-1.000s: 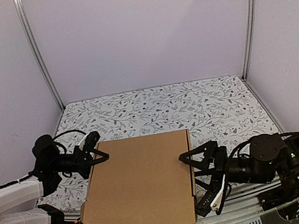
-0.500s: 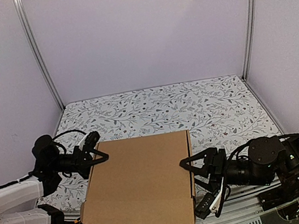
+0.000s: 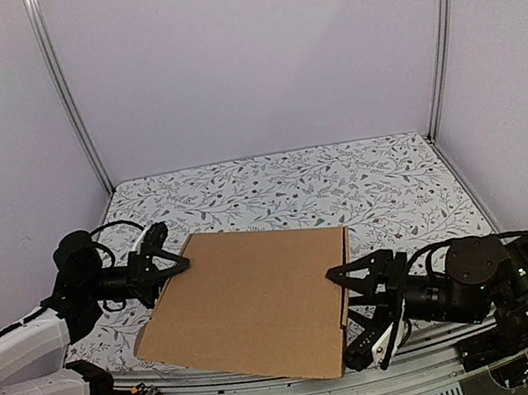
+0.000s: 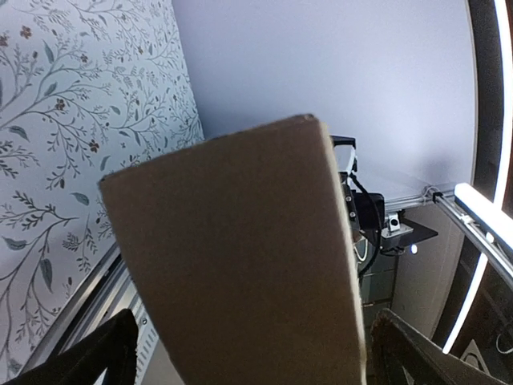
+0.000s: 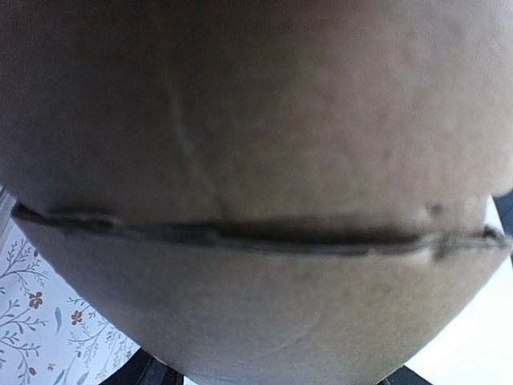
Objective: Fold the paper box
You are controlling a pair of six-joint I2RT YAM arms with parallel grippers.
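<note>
The box (image 3: 252,306) is held up closed above the desk's (image 3: 363,181) near edge. The left claw (image 3: 167,274) is sitting spread around its far left corner. The right claw (image 3: 347,315) is closed on its right side. The box is probably light, stiff and easy to dent, so pinching its edges gently looks best.

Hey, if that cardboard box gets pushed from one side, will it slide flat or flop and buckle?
Probably stiff: the box is held up as one flat slab with straight edges and no sag. Likely light for its size, being shallow plain cardboard. Set down and pushed low, it should slide or pivot rather than tip, since it would sit wide and low on the table.
</note>
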